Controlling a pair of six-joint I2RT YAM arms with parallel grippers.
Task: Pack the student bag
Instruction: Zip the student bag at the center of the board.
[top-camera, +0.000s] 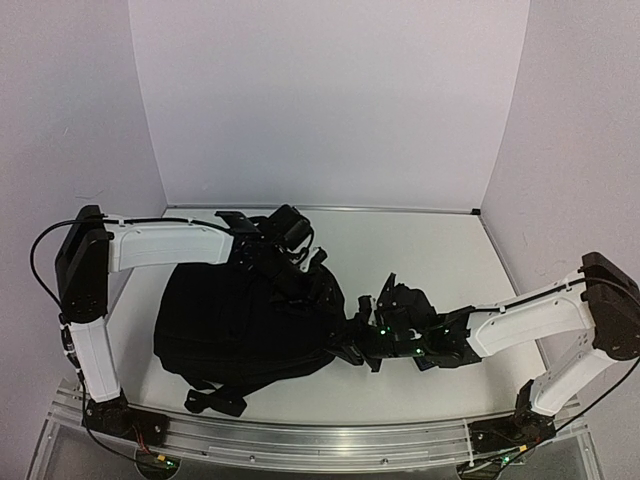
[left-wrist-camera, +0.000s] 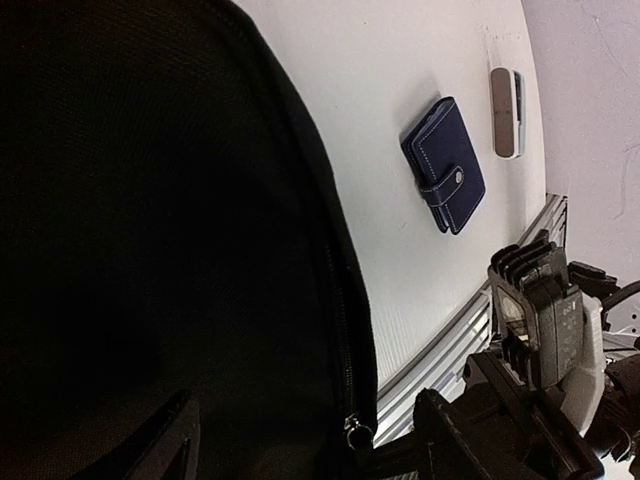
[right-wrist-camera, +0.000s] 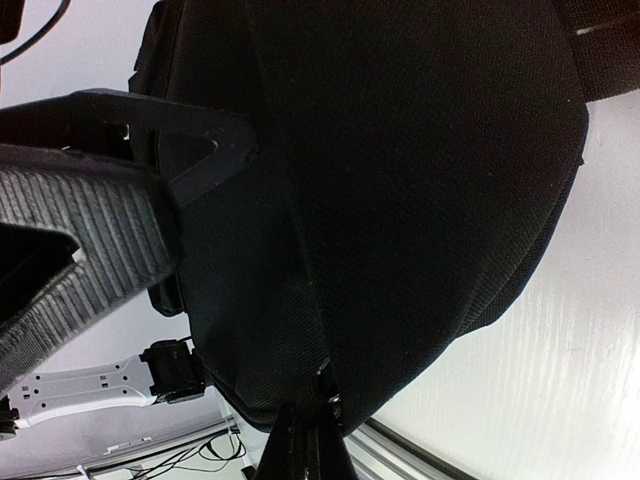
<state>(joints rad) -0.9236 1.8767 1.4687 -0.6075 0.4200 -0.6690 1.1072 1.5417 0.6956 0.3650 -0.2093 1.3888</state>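
The student bag (top-camera: 240, 320), a large black fabric backpack, lies left of the table's middle and also fills the right wrist view (right-wrist-camera: 400, 180). My left gripper (top-camera: 292, 250) hangs over its right end. In the left wrist view that gripper (left-wrist-camera: 305, 405) is open, its fingers astride the bag's zipper line, with the zipper pull (left-wrist-camera: 352, 430) between them. My right gripper (top-camera: 357, 338) is at the bag's right end. Seen from its wrist, the right gripper (right-wrist-camera: 318, 405) is shut, pinching the bag's seam at a small metal piece.
A dark-blue wallet (left-wrist-camera: 445, 165) and a small white and silver object (left-wrist-camera: 505, 112) lie on the white table beyond the bag. My left gripper's grey ribbed finger shows at the left of the right wrist view. The aluminium rail (top-camera: 320, 440) runs along the near edge.
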